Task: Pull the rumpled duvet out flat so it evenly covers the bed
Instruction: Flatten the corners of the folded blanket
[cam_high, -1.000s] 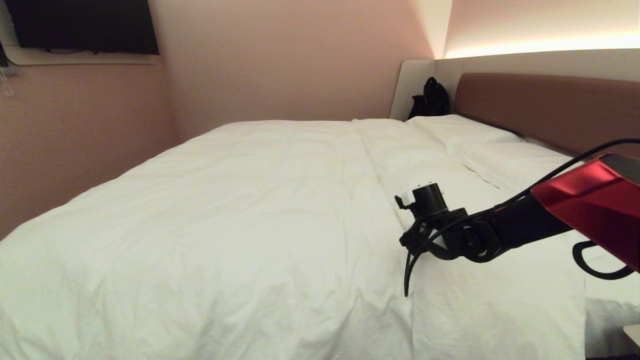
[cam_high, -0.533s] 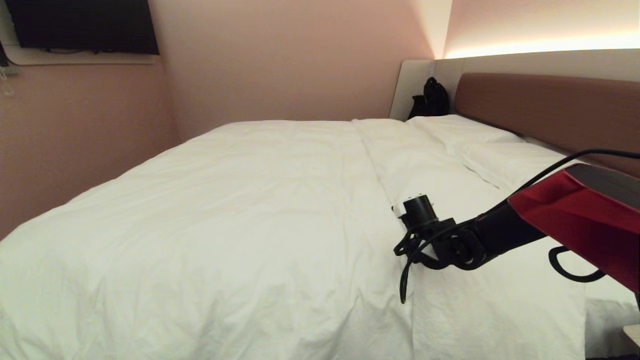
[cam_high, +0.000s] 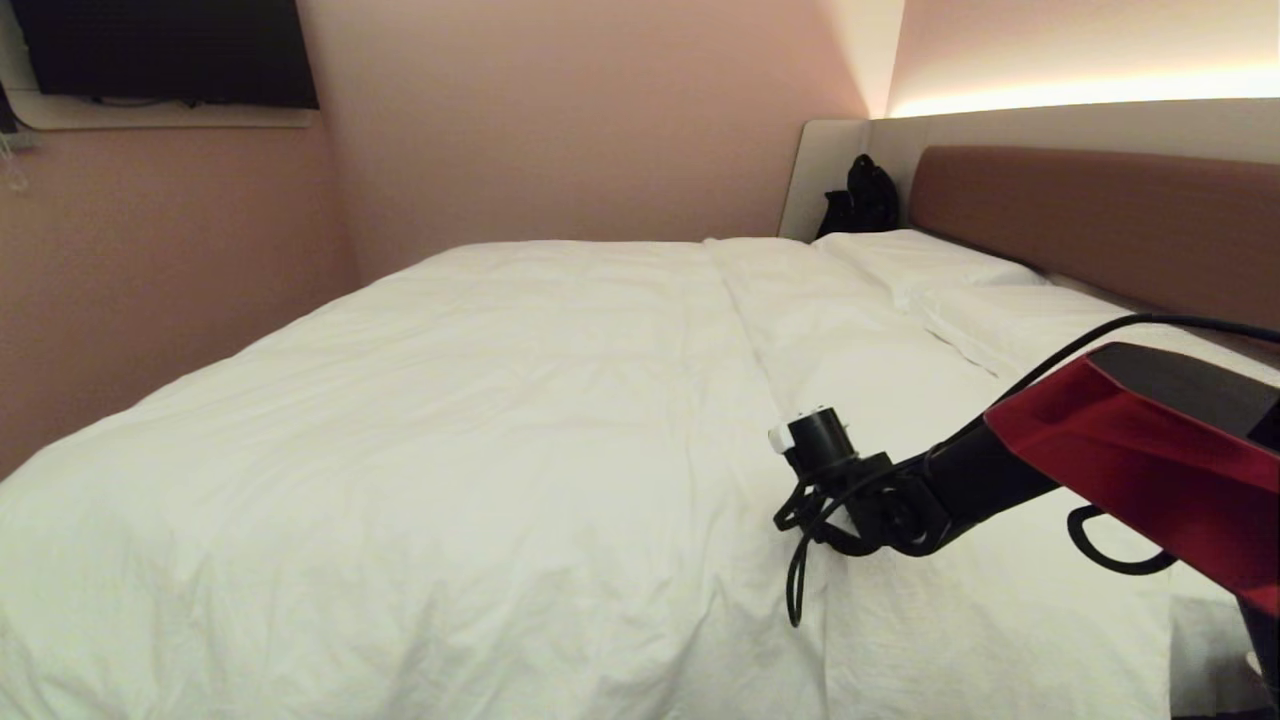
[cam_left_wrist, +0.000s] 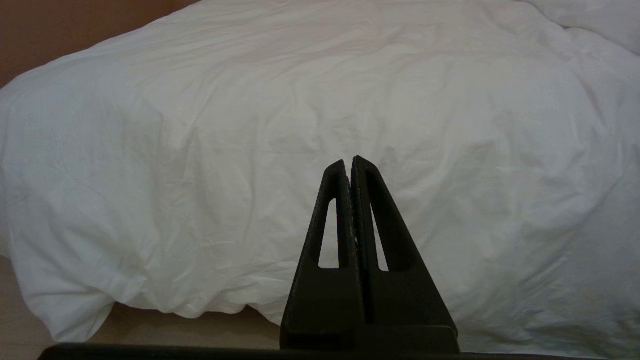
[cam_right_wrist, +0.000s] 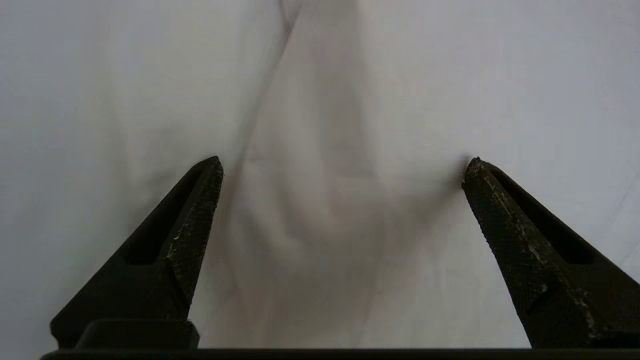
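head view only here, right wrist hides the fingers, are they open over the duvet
Observer: Yes, the right gripper is wide open, white fabric of the duvet between its fingertips.
Operator: anything pinched yet
Observer: No, a soft ridge lies in the gap, ungripped.
Operator: where's the left one
Observer: The left gripper is shut, empty, facing the duvet's draped side.

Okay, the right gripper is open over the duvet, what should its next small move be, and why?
Probably close the right gripper on the duvet: its fingers stand wide apart with a raised fold of fabric between their tips, apparently at the duvet's edge near the pillows.
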